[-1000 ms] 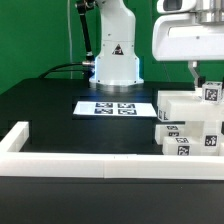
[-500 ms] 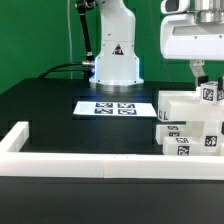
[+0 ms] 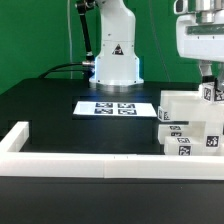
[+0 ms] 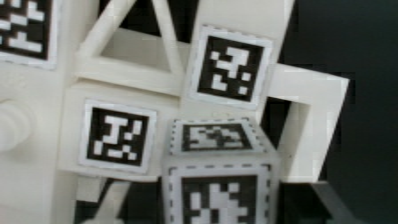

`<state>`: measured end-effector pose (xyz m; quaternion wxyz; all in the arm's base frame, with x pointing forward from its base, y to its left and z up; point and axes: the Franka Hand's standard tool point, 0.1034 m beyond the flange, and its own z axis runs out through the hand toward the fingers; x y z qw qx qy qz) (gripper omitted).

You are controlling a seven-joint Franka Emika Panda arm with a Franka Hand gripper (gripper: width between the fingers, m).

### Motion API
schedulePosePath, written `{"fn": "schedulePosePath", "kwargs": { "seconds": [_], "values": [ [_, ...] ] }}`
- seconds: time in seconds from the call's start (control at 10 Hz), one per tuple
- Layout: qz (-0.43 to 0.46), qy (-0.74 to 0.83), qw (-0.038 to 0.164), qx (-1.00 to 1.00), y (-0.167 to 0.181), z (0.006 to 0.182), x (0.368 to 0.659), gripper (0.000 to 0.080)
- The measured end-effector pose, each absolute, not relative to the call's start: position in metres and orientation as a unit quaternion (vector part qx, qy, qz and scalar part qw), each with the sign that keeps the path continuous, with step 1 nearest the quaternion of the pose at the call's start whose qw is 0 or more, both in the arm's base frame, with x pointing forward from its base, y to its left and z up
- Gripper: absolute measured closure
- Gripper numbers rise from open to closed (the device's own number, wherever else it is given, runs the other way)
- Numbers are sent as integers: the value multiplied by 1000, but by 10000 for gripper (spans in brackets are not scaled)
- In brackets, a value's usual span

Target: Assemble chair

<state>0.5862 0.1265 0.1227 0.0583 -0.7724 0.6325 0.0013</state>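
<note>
The chair (image 3: 188, 125) is a stack of chunky white tagged blocks at the exterior view's right. My gripper (image 3: 207, 80) comes down from above at the far right, over the stack's top. It is shut on a small white tagged chair piece (image 3: 211, 93) that stands against the top block. In the wrist view this piece (image 4: 217, 160) fills the space at my gripper (image 4: 217, 208), with the chair's white frame and tags (image 4: 125, 70) close behind it. The fingertips themselves show on either side of the piece.
The marker board (image 3: 115, 107) lies flat on the black table in the middle. A long white border rail (image 3: 70, 160) runs along the front, with a corner at the exterior view's left. The arm's white base (image 3: 115, 60) stands at the back.
The gripper's hand has turned in place. The small tagged piece has stayed at about the same spot on top of the stack.
</note>
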Motion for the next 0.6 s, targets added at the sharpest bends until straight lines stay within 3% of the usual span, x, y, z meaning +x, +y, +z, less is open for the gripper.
{"fn": "schedulePosePath", "kwargs": {
  "seconds": [0.5, 0.6],
  "values": [
    [10, 689, 63, -722, 128, 122, 586, 508],
    [9, 676, 64, -734, 128, 122, 586, 291]
  ]
}}
